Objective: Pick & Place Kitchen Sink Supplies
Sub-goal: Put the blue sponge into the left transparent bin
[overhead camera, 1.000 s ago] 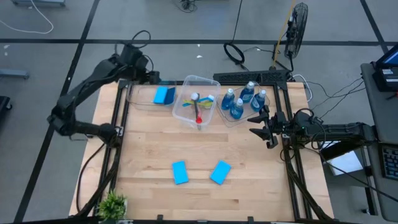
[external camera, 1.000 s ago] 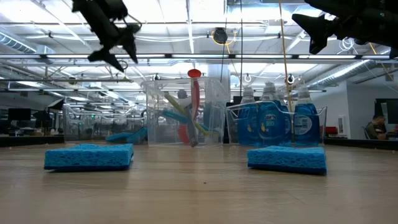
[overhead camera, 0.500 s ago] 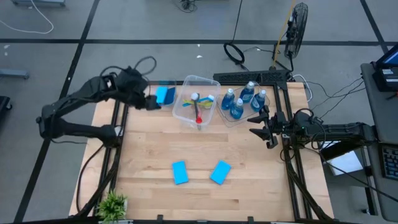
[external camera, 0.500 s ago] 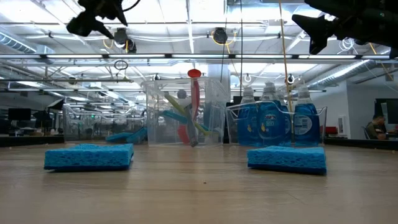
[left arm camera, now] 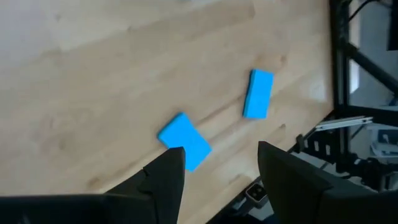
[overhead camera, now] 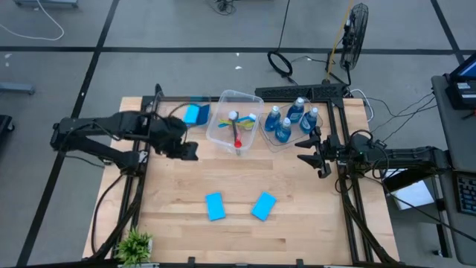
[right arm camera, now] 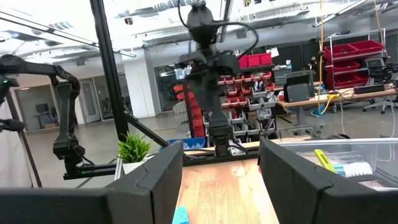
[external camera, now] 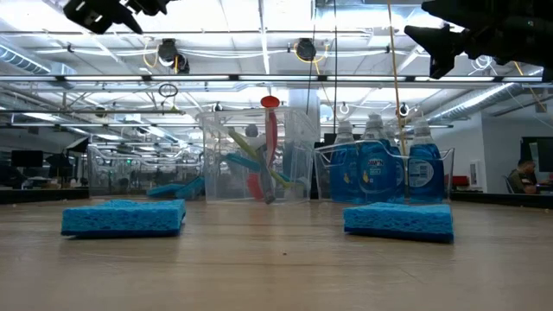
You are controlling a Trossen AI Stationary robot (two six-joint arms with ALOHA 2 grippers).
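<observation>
Sponges: two (overhead camera: pixel 215 206) (overhead camera: pixel 263 206) lie loose on the table (overhead camera: pixel 297 216), ahead of and below the left pincer (overhead camera: pixel 184 152).
Change: that pincer swung back from the sponge tub (overhead camera: pixel 175 114), fingers apart, empty.
Meaning: likely fetching another sponge.
Right pincer (overhead camera: pixel 307 151): open, waiting beside bottles (overhead camera: pixel 290 119).

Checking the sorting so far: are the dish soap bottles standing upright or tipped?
Upright. The low view shows the bottles standing side by side, caps up, inside their clear tub.

Bare bench (overhead camera: pixel 297 193) lies open around the two loose sponges (overhead camera: pixel 215 206) (overhead camera: pixel 263 206), while the far edge is crowded by three clear tubs (overhead camera: pixel 236 128), and a potted plant (overhead camera: pixel 134 244) blocks the near left corner.
</observation>
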